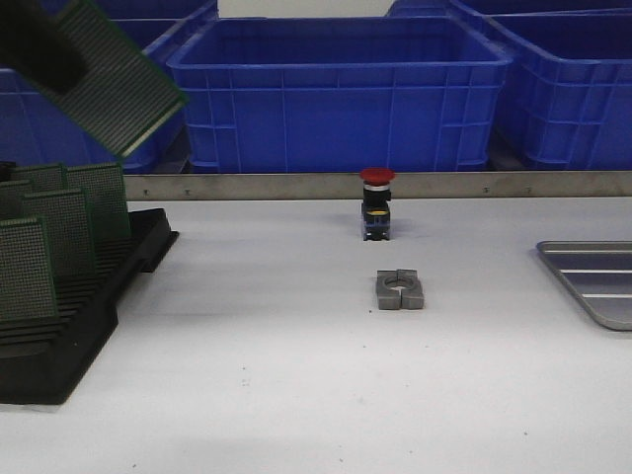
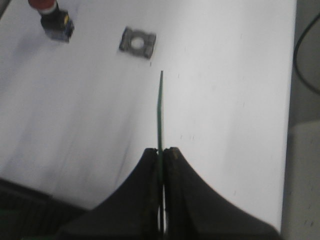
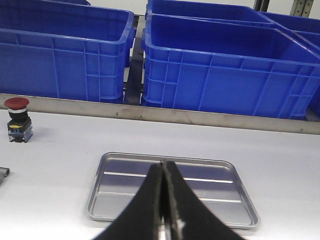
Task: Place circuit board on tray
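While the circuit board hangs tilted in the air at the far left, above the black rack of spare boards, it's clamped only by one thin edge in the left tool, whose fingers press tight on both faces, per the left wrist view. That's the main risk imo: a long flat board held at one end could pivot or slip w/ any quick swing, and then drop onto the counter or back onto the rack.

The tray sits at the far right edge of the counter, well apart from the board, so the carry is long and crosses the whole surface. Between them stand a red push button and a small grey metal block; a low pass could clip either, esp. the taller button.

Right tool hovers on the near side of the tray w/ fingers pressed together, gripping nothing. If it doesn't clear out, or a handover goes badly, the two tools or the board could collide there. A steep release could also let the board catch the tray rim and slide out. Blue bins behind aren't in the way.
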Robot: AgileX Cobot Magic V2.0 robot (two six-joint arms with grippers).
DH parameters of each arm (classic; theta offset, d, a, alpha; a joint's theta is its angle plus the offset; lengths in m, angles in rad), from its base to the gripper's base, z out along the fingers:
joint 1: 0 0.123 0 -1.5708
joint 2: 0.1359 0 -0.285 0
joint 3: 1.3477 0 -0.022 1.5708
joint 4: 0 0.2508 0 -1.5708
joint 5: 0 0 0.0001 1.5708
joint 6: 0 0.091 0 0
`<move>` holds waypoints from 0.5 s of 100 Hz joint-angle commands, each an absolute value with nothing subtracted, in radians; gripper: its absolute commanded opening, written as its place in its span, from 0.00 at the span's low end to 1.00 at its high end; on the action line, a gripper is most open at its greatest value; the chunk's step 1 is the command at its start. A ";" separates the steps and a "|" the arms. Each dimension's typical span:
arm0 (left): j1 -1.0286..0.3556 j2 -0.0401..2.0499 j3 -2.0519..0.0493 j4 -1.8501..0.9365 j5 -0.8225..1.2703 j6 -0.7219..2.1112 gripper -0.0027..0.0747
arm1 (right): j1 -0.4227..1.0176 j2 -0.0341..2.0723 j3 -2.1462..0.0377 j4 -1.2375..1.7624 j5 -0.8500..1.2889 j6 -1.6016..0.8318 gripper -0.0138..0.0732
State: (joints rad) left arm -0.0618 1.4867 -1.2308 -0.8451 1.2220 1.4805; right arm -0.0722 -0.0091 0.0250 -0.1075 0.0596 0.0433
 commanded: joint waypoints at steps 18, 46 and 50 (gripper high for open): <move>-0.170 1.490 -1.252 -1.133 1.274 1.469 0.01 | -0.072 -0.033 0.026 -0.114 -0.011 0.038 0.09; -0.338 1.526 -1.252 -1.151 1.270 1.469 0.01 | -0.072 -0.033 0.026 -0.114 -0.012 0.038 0.09; -0.359 1.531 -1.252 -1.151 1.270 1.469 0.01 | -0.072 -0.033 0.026 -0.114 -0.017 0.038 0.09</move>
